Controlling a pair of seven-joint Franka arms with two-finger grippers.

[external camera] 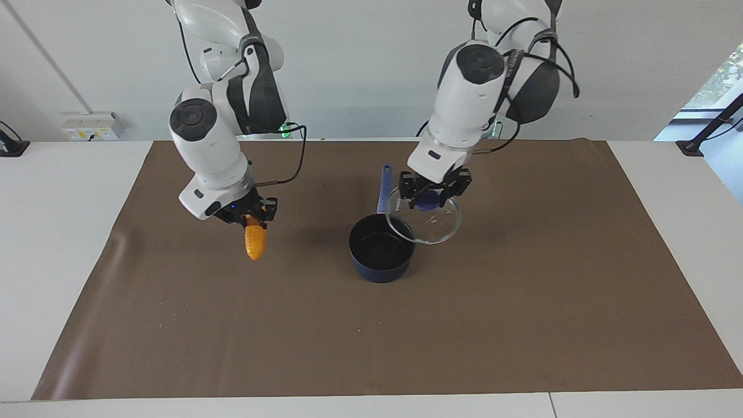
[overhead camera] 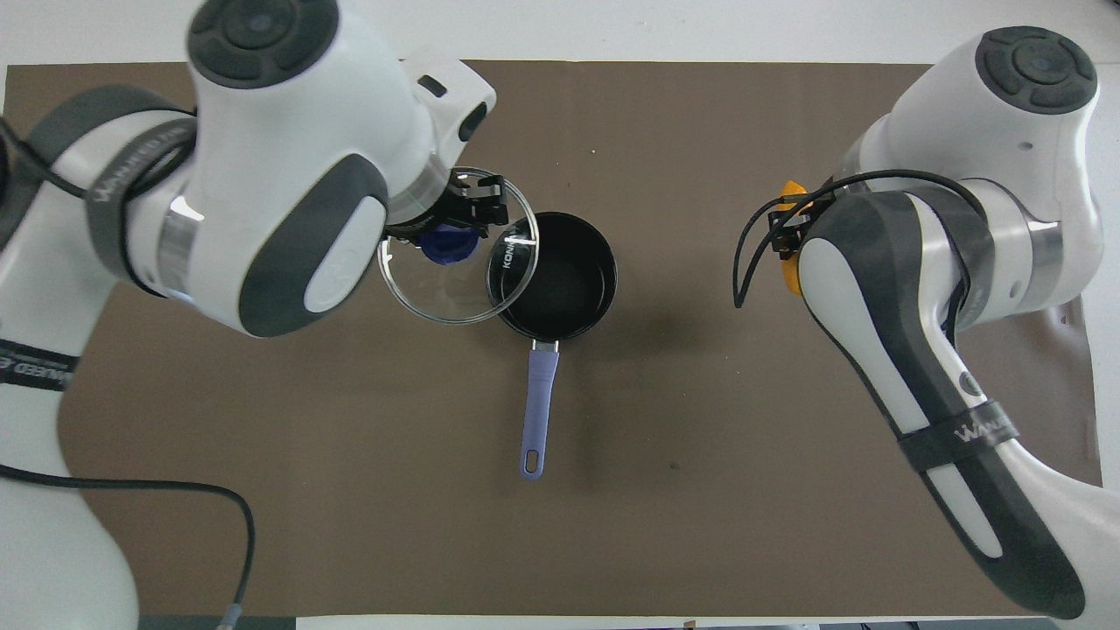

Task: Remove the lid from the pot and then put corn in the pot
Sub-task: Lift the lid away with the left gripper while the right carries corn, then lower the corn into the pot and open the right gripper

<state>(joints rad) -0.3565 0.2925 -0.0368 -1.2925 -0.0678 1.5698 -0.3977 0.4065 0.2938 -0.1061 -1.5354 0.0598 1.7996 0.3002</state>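
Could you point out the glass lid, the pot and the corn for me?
lid (external camera: 432, 223), facing view, on its clear glass.
pot (external camera: 380, 249), facing view, on its black inside.
corn (external camera: 255, 242), facing view, on its kernels.

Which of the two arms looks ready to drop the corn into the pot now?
The right. Its gripper already holds the corn above the mat beside the open pot, while the left gripper is busy holding the lid.

White wall (external camera: 360, 69), window (external camera: 720, 75), white table (external camera: 58, 232) under brown mat (external camera: 522, 319).
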